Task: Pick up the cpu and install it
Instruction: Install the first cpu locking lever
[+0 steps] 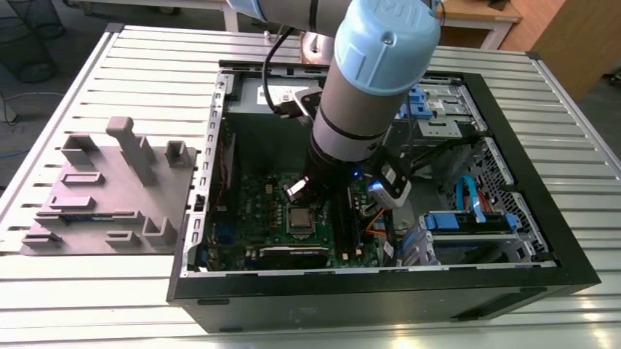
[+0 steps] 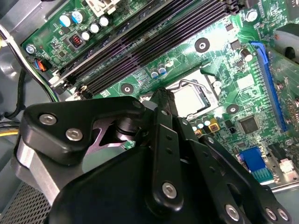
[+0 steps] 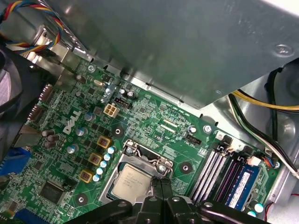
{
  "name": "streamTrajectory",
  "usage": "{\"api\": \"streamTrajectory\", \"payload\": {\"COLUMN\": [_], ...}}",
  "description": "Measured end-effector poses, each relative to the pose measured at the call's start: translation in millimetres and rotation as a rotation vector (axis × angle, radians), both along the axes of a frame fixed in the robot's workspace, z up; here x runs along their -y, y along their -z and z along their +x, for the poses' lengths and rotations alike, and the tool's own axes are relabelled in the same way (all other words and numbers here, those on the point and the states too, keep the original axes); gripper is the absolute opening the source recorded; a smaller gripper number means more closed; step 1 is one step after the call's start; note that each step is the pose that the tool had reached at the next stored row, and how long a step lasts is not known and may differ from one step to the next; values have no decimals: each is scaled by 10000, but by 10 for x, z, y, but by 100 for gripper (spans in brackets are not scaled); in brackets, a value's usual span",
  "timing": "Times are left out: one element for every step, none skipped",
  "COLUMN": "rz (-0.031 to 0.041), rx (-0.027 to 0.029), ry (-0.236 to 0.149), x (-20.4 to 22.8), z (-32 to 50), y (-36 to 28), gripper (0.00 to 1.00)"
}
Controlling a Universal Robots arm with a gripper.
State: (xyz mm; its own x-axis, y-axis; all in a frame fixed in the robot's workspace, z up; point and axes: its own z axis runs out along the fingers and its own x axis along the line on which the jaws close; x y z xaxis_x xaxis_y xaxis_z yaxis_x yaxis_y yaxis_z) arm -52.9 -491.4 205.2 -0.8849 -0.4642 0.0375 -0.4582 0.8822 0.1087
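The arm [image 1: 374,80] enters from the top centre of the exterior view and reaches steeply down toward the frame's middle. Its claw [image 3: 159,186], at the bottom centre of the first wrist view, has both fingertips pressed together, nothing visible between them.

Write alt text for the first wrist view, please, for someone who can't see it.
A silvery square cpu lies in its metal socket frame on a green motherboard, with the robot's black gripper right at the socket's edge. Memory slots run beside it, and a grey metal box with coloured cables looms behind.
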Motion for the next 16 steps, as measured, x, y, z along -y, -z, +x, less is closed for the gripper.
{"api": "streamTrajectory", "payload": {"rz": [0,0,0,1,0,0,0,0,0,0,1,6,14,19,22,27], "rx": [0,0,0,0,1,0,1,1,0,0,0,2,3,5,4,4], "ry": [0,0,0,0,0,0,0,0,-1,0,0,-1,0,0,-2,-2], "x": [0,0,0,0,0,0,0,1,0,0,1,4,8,15,29,48], "z": [0,0,0,0,0,0,0,0,0,0,0,0,-2,-3,-4,-4], "y": [0,2,3,3,3,3,3,3,3,3,4,5,6,5,4,4], "gripper": [11,11,11,11,11,11,11,11,11,11,11,11,11,11,11,11]}}
